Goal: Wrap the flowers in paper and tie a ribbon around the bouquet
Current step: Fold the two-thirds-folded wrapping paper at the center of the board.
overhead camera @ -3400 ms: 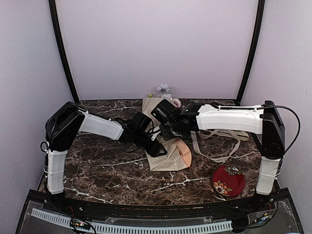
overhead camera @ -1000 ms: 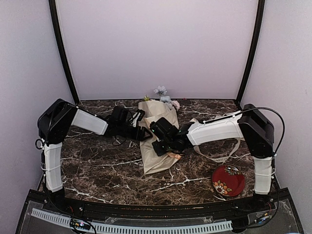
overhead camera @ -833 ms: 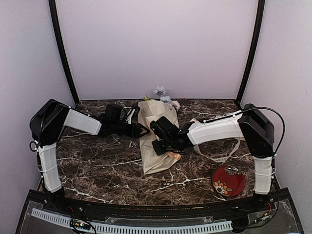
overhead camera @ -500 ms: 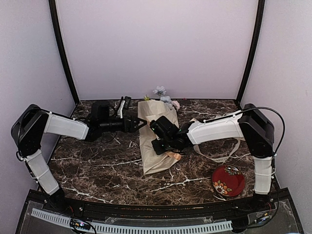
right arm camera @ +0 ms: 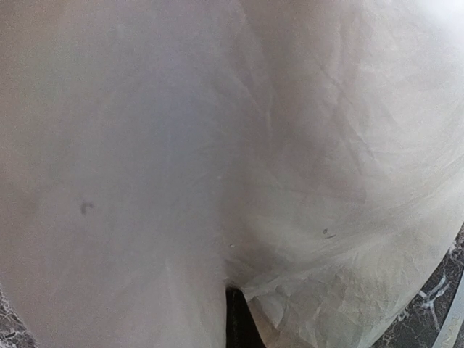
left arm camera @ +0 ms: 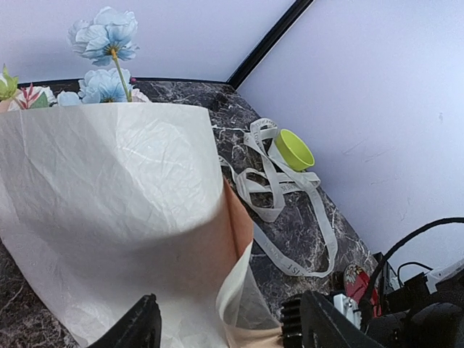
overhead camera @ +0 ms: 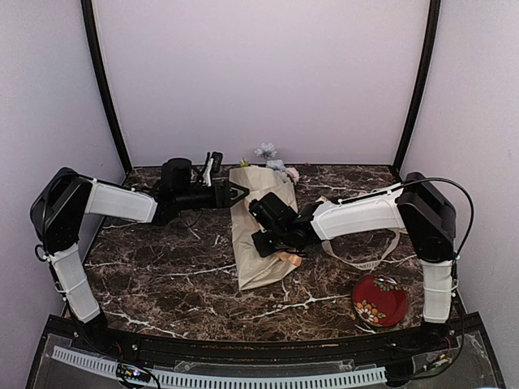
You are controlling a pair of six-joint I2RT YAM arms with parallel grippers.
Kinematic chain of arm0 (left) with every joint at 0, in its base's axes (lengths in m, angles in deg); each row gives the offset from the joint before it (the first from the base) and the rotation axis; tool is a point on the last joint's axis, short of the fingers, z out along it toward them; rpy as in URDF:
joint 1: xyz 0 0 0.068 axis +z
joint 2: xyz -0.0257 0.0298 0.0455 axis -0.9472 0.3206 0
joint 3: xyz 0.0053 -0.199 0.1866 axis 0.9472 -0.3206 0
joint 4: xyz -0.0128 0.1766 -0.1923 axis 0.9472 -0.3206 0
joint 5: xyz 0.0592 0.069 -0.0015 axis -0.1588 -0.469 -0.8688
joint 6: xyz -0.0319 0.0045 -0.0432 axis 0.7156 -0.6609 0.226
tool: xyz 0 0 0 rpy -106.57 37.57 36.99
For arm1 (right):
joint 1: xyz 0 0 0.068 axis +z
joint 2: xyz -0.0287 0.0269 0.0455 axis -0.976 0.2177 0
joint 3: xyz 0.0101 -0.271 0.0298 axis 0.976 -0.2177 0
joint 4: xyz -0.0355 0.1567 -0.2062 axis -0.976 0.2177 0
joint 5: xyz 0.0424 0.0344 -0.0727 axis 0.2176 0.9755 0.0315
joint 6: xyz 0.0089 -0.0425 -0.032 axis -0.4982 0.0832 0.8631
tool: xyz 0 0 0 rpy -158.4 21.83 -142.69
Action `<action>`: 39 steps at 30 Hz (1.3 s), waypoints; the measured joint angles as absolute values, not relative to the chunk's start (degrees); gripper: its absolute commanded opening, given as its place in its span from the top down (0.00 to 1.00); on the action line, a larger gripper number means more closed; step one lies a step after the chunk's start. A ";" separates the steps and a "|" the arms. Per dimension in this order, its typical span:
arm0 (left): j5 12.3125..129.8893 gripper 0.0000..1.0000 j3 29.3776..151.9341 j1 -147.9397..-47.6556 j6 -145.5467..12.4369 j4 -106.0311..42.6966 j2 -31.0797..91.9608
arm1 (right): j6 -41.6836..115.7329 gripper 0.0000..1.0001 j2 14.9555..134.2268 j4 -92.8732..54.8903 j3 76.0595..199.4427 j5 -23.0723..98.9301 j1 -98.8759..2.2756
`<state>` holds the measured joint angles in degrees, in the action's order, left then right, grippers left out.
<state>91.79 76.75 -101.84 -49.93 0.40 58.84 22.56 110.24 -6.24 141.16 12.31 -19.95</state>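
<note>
The paper (overhead camera: 258,243) lies rolled into a cream cone, the bouquet, down the table's middle. The flowers (overhead camera: 270,159) stick out of its far, wide end. My left gripper (overhead camera: 237,193) is open beside the cone's upper left edge with nothing between its fingers. In the left wrist view the paper (left arm camera: 123,196) and blue flowers (left arm camera: 105,43) sit ahead of the open left gripper (left arm camera: 232,328). My right gripper (overhead camera: 265,237) rests on the cone's middle, shut on the paper. Paper (right arm camera: 232,145) fills the right wrist view, with only a dark sliver of the right gripper (right arm camera: 235,322) showing. The ribbon (overhead camera: 361,237) lies looped to the right.
A red flowered pouch (overhead camera: 379,301) sits at the front right. A lime-green round thing (left arm camera: 293,149) lies by the ribbon (left arm camera: 284,196) near the right wall. Purple walls close in the back and both sides.
My left gripper has slid toward the back along the cone's left edge, and its elbow swung out to the left. The right gripper has moved down onto the cone's middle.
</note>
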 measured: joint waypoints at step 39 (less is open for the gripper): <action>96.05 1.00 77.03 -96.97 -52.16 5.52 71.87 | 4.99 0.05 85.06 5.25 124.25 9.05 -10.97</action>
